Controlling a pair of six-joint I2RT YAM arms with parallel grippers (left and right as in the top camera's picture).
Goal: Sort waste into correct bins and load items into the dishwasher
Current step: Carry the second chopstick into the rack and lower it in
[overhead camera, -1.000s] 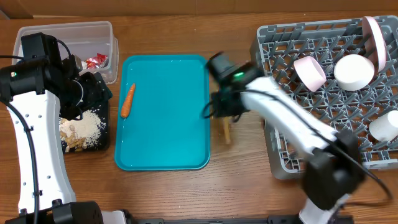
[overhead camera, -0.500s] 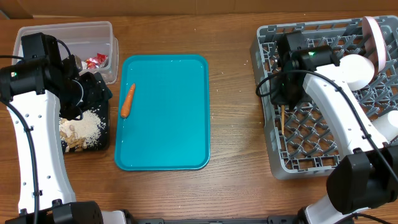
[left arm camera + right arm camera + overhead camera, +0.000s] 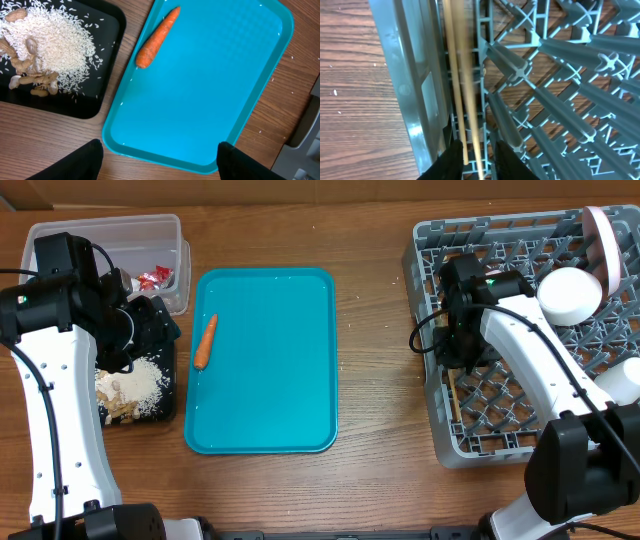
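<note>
wood table (image 3: 380, 330), wrist view, chopsticks (image 3: 451, 60) along rack (image 3: 407, 90)

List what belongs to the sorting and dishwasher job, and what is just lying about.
Job: carrot, red wrapper, rice, shells, clear tub, black tray, chopsticks, white bowl, cup, grey dish rack.
Lying about: teal tray, only carrying the carrot; wooden table.

A brown wood-grain table (image 3: 375, 380) meets a paler tan board (image 3: 250, 188) along its far edge.
</note>
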